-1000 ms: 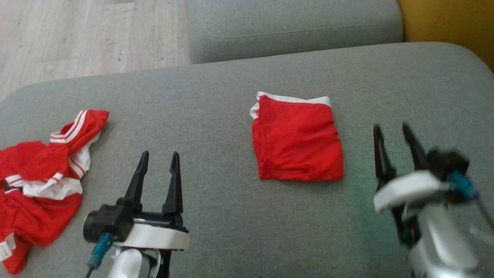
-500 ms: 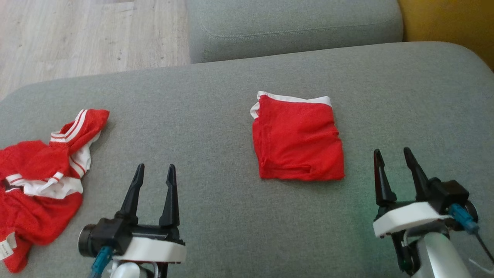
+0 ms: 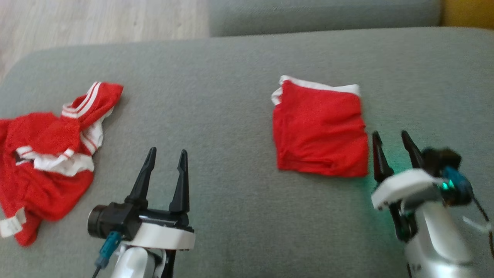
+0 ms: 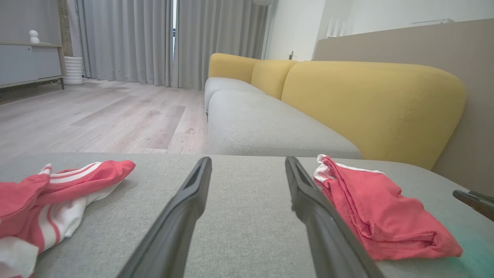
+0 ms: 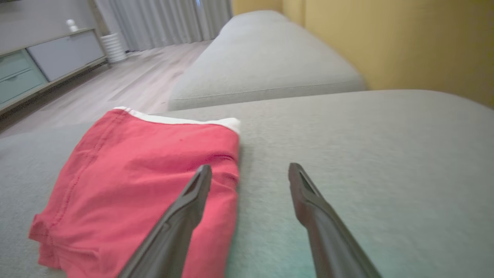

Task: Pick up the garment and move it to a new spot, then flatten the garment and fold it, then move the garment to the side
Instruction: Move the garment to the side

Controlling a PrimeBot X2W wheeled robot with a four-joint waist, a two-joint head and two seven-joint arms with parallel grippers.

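1. One folded red garment with white trim, flat on the grey fabric sofa cushion, right of centre.
2. One crumpled red-and-white striped garment, at the cushion's left edge.
3. The left claw, wide, empty, between both garments.
4. The right claw, wide, empty, just beside the folded garment's right edge.

Grey fabric sofa seat across most of the head view, with a second grey cushion along the top edge and pale wood-plank floor at the upper left. In the left wrist view, mustard-yellow backrests at the right, long grey curtains at the upper left with daylight between them. Low grey sideboard at the far left edge, a white ribbed pot beside it.
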